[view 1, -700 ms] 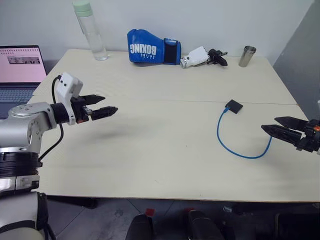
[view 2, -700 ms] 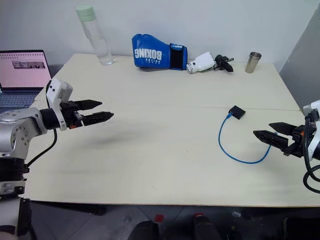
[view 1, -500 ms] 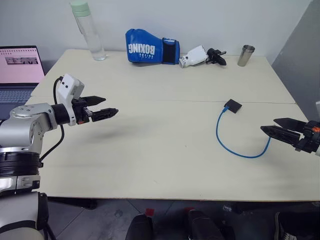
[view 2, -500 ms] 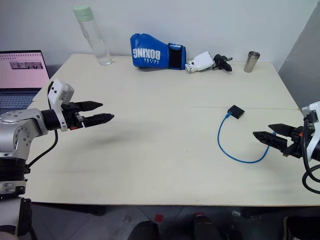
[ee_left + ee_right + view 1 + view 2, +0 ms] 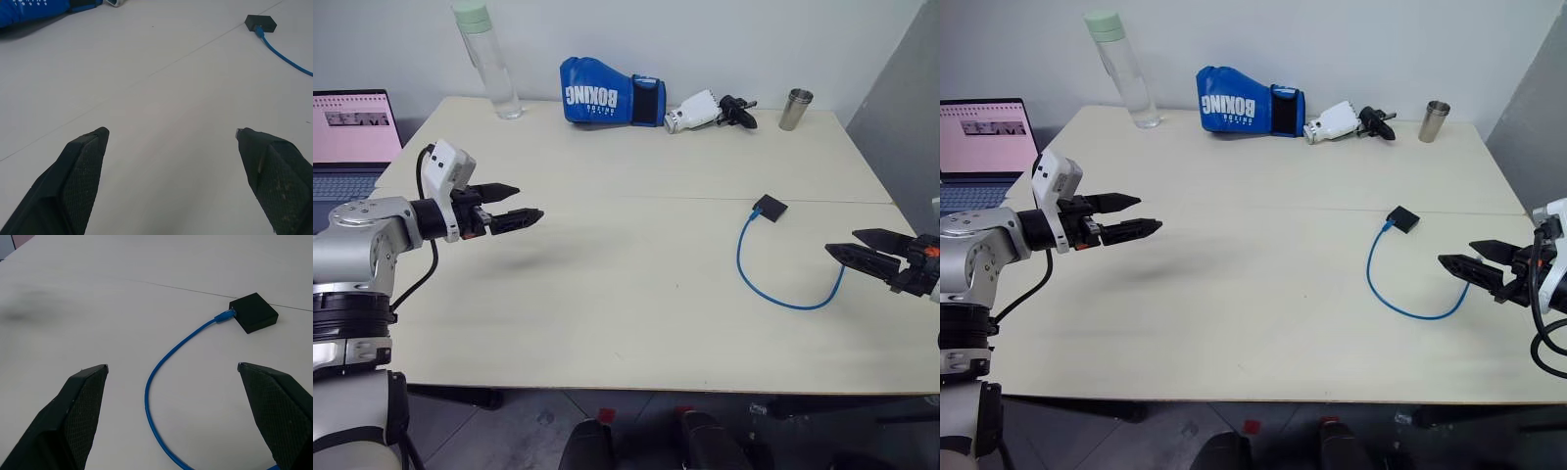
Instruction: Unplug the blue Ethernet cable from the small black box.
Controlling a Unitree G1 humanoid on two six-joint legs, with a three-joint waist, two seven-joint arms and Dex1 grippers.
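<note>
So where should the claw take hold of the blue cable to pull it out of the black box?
Probably right at the plug end of the blue cable, where it enters the black box. The right claw is nearer and open; come from the cable side, along the plug's line, since the loop further back would just flex.

Legible text. One word can be read from my position: "BOXING", in white capital letters on the blue boxing glove (image 5: 611,91). It appears upside down from where I stand. The glove lies at the far edge of the surface (image 5: 607,294), beside the clear bottle (image 5: 489,61). A smaller line of white print under that word cannot be made out. The laptop screen (image 5: 354,125), off to the side of the glove, shows rows of content too small to read.
</note>
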